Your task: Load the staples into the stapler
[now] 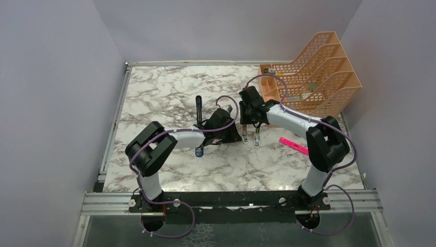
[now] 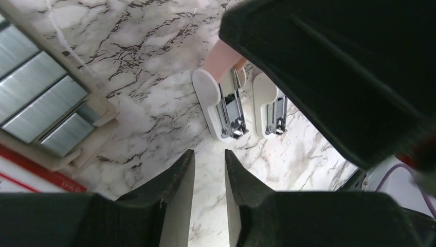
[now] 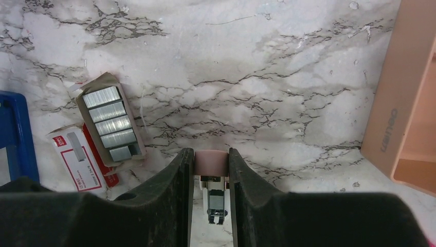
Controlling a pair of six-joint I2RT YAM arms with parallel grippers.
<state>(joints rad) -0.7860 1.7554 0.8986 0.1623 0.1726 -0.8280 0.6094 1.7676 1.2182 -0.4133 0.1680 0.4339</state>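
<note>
Marble-top table (image 1: pixel 169 87), two arms meeting near centre. Stapler (image 1: pixel 199 110) sits left of centre, blue body on the table w/ black top arm swung up on end; its blue edge shows at far left of the R wrist view. Staples (image 3: pixel 109 123): five silvery strips side by side in a grey card tray (image 3: pixel 134 135), one strip shorter than the rest. The tray lies just beside the stapler and overlaps the box (image 3: pixel 77 160). Box is white w/ red border, small red logo at one end and a staple drawing on its face; the print is too small to read. L gripper (image 2: pixel 209 154) points down at bare marble near the tray, fingers (image 2: pixel 180 185) a narrow slit apart w/ nothing between. R gripper (image 3: pixel 212 154): fingers (image 3: pixel 180 180) pinch a pink piece (image 3: pixel 211 163), w/ a metal part showing just below it. Two small white pieces (image 2: pixel 205 98) w/ shiny metal inserts lie side by side under the R gripper, the pink piece joining the nearer one. Pink utility knife lies toward the R edge. Orange mesh rack (image 1: pixel 313 77) stands at the far R corner; there is a raised word on its side wall, seen sideways, can't make it out.
</note>
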